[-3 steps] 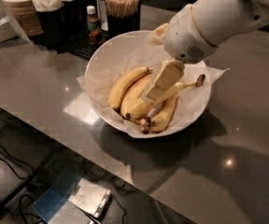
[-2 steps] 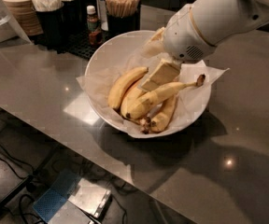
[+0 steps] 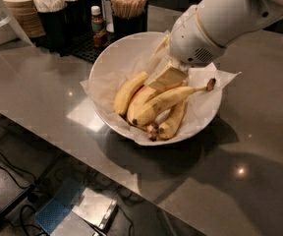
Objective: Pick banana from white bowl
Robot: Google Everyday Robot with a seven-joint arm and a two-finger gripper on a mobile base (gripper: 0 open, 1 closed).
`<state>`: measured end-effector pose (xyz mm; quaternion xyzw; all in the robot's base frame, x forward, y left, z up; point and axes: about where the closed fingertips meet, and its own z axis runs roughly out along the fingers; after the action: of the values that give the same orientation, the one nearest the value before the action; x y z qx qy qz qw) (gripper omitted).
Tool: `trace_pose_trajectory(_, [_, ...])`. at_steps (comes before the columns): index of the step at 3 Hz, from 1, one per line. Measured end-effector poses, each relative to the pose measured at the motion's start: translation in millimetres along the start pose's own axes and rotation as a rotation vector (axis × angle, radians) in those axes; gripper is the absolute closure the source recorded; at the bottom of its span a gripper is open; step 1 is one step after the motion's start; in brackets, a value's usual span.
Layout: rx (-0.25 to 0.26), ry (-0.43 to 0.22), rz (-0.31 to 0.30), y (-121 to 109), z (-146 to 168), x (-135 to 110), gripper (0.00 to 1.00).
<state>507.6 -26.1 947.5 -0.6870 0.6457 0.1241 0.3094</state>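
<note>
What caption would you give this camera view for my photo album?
Robot arm's gripper sits inside the white bowl, against the long-stemmed banana.

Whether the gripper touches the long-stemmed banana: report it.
Touching. Camera view: the gripper, down in the white bowl, meets the upper side of the banana with no gap.

Long-stemmed yellow banana (image 3: pixel 168 100) is seen laid across other bananas (image 3: pixel 129 90) in the white bowl (image 3: pixel 102 65), stem toward 2 o'clock, gripper (image 3: pixel 167 78) parked right above.
</note>
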Motion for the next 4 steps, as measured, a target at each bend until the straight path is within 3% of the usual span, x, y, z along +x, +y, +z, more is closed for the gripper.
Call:
trace_pose_trajectory(2, [-0.017, 0.026, -0.015, 0.4, 1.1, 0.9, 0.62])
trace_pose_trajectory(3, [-0.017, 0.027, -0.016, 0.4, 1.1, 0.9, 0.46])
trace_pose_trajectory(4, [-0.017, 0.027, -0.016, 0.4, 1.1, 0.9, 0.41])
